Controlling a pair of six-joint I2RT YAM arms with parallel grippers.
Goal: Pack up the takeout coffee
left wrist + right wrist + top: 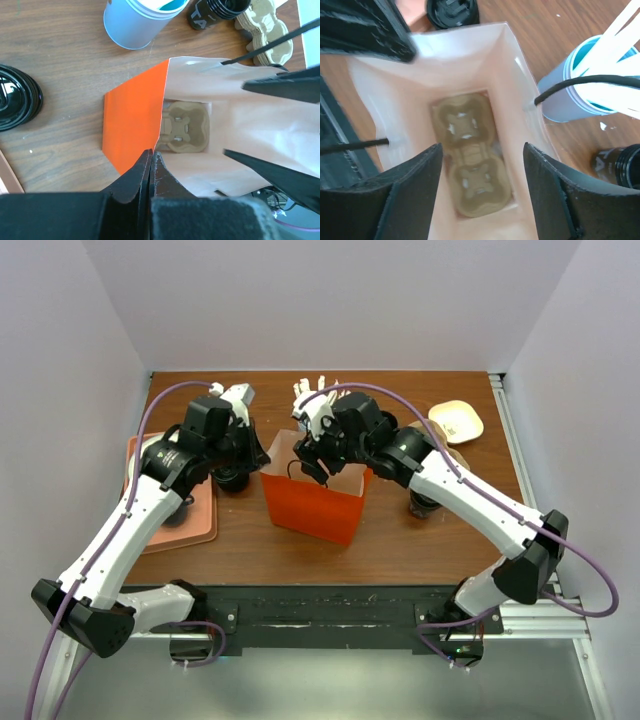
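The takeout coffee (202, 19) (607, 162), a small dark cup with pale lettering and a ribbed black top, stands on the table beside the blue straw holder (135, 25) (565, 100). In the top view my right arm hides it. An orange paper bag (315, 505) (132, 120) (445, 65) stands open mid-table with a tan cup carrier (185, 127) (470, 160) flat on its bottom. My left gripper (262, 462) (151, 152) is shut on the bag's left rim. My right gripper (312, 462) (482, 150) hangs open over the bag's mouth, holding nothing.
A pink tray (205, 525) lies left of the bag, with a black round lidded thing (15, 100) (452, 12) by it. Spare tan carriers (265, 30) sit past the cup. Another dark cup (425, 504) and a tan dish (457, 420) stand at the right.
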